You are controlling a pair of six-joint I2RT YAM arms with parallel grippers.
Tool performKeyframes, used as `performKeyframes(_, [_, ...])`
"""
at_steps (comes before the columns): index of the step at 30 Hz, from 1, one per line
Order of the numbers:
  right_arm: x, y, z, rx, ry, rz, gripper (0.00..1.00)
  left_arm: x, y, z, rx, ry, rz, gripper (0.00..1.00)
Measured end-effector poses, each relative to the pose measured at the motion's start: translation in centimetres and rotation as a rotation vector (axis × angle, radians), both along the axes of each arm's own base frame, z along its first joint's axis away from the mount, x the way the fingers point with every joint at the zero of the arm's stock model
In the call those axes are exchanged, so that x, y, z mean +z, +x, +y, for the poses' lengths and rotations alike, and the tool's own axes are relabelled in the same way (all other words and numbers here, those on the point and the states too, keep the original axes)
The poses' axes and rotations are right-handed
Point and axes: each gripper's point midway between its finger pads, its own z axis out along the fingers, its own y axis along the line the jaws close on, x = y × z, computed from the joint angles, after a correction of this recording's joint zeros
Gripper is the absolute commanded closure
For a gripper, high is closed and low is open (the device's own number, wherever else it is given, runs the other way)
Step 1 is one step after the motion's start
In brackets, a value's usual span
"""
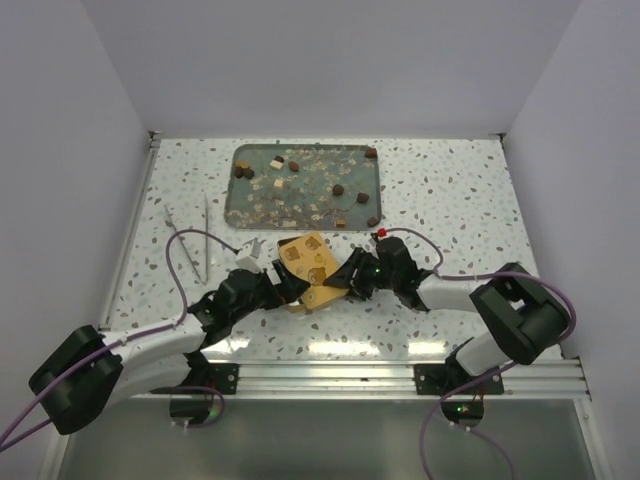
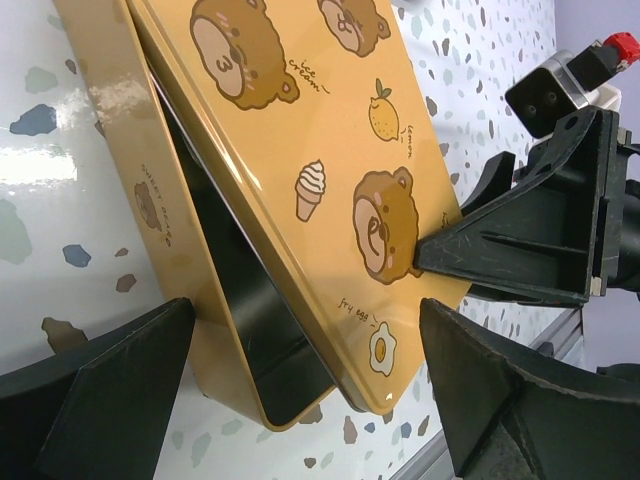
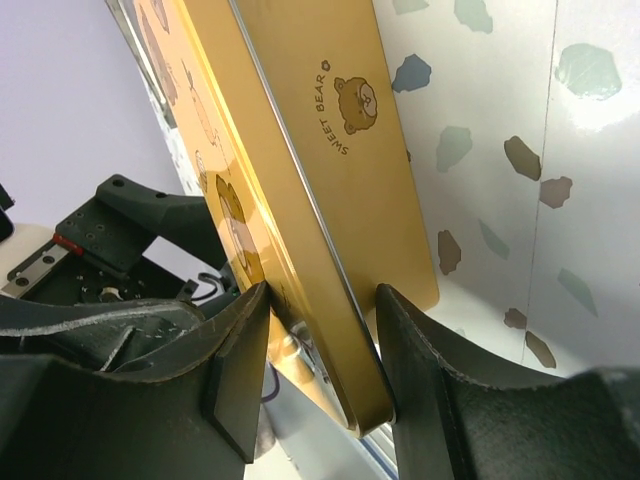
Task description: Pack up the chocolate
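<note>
Small dark chocolate pieces (image 1: 338, 189) and cream-white ones (image 1: 277, 162) lie among pale printed blossoms in a grey tray (image 1: 305, 147) at the back. The gold bear-print tin (image 1: 310, 262) sits tilted between my grippers, its lid (image 2: 330, 150) lifted off the dark, empty-looking base (image 2: 240, 310). My left gripper (image 2: 305, 390) is open, its fingers straddling the tin's near corner; it also shows in the top view (image 1: 288, 285). My right gripper (image 3: 320, 330) is part open around the lid's edge (image 3: 300, 190); it also shows in the top view (image 1: 352, 272).
Two thin white sticks (image 1: 205, 235) lie on the speckled table (image 1: 450, 190) left of the tray. A metal rail (image 1: 400, 375) runs along the near edge. White walls close in the left, right and back sides.
</note>
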Motion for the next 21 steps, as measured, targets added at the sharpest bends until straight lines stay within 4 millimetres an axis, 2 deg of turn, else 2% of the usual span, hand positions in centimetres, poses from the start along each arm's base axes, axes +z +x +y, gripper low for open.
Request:
performKeyframes(7, [-0.4,0.3,0.3,-0.010,-0.023,0.009,0.46,0.0,0.0,-0.2,-0.004,0.005,0.003,0.00])
performKeyframes(21, [-0.4,0.9,1.0,0.007,-0.088,-0.016,0.45,-0.1,0.3,0.0,0.008,0.024,-0.001,0.00])
